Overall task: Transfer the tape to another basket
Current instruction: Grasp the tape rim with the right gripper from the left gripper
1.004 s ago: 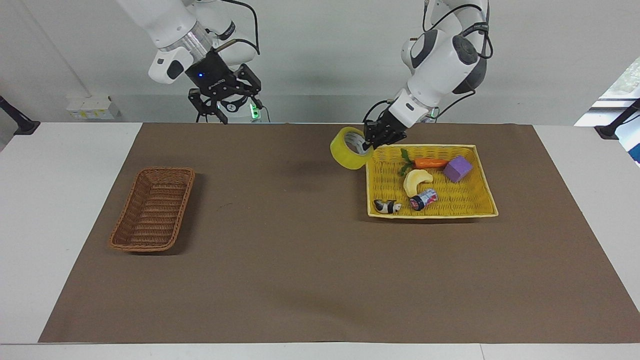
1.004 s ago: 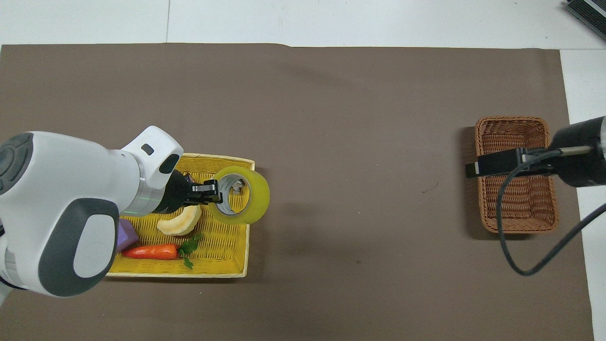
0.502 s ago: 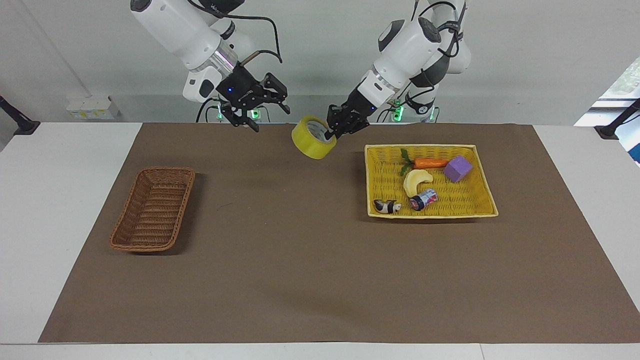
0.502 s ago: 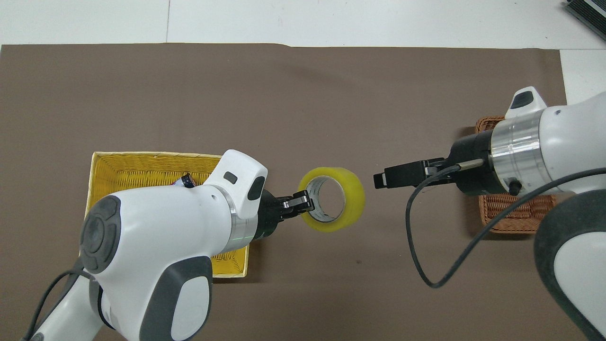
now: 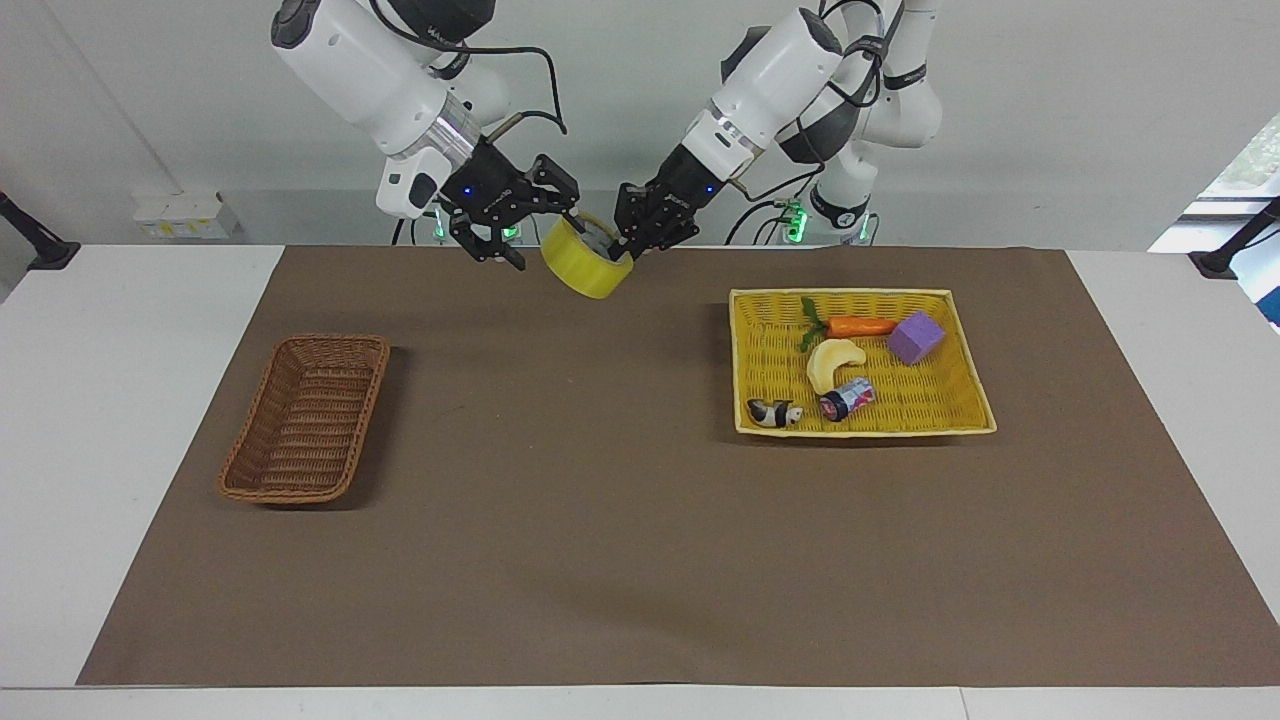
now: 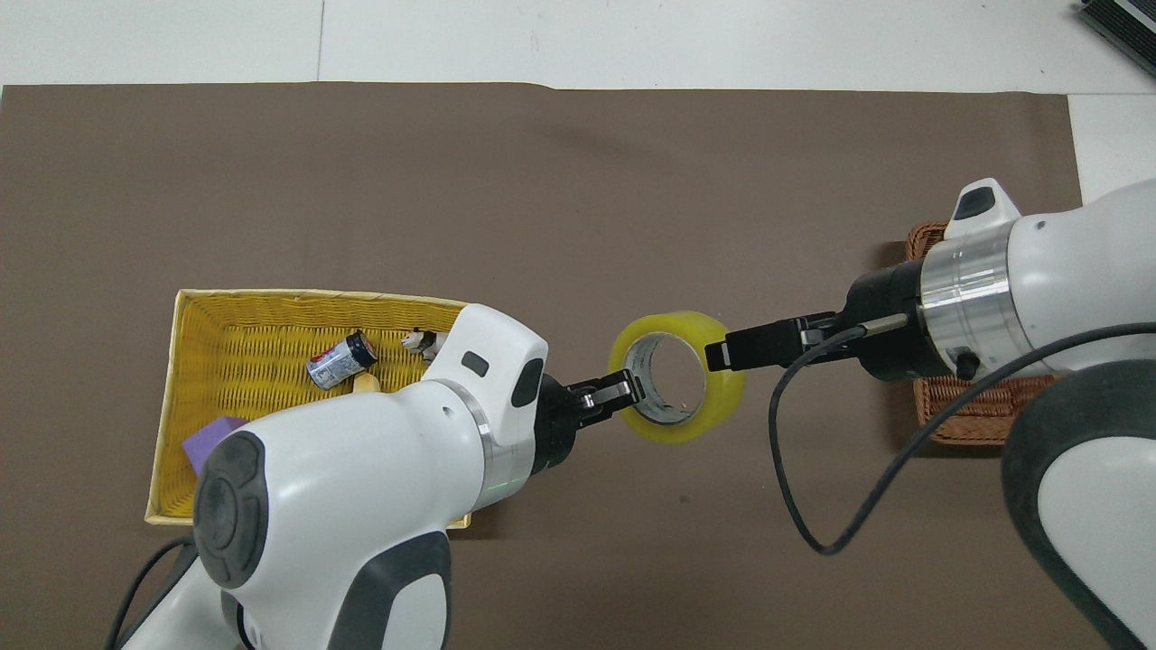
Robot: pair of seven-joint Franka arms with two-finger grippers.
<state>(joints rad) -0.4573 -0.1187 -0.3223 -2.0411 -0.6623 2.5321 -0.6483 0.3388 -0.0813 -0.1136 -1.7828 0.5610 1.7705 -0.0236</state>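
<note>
The yellow tape [image 5: 585, 268] hangs in the air over the brown mat, between the two arms. My left gripper [image 5: 628, 243] is shut on the tape's rim, with one finger inside the ring; in the overhead view it [image 6: 623, 394] holds the tape [image 6: 679, 431] from the tray's side. My right gripper [image 5: 545, 235] is open, and its fingers reach the tape's rim from the basket's side, as the overhead view [image 6: 724, 350] also shows. The brown wicker basket [image 5: 305, 420] lies empty at the right arm's end, partly hidden by the right arm in the overhead view [image 6: 962, 415].
A flat yellow woven tray [image 5: 865, 432] at the left arm's end holds a carrot [image 5: 860, 326], a purple block [image 5: 915, 337], a pale crescent toy [image 5: 833, 362], a small can [image 5: 847, 398] and a black-and-white figure [image 5: 773, 412]. A brown mat [image 5: 600, 520] covers the table.
My left gripper has carried the tape up and away from the yellow tray toward the right arm's end. My right gripper has come across from over the basket and met the tape.
</note>
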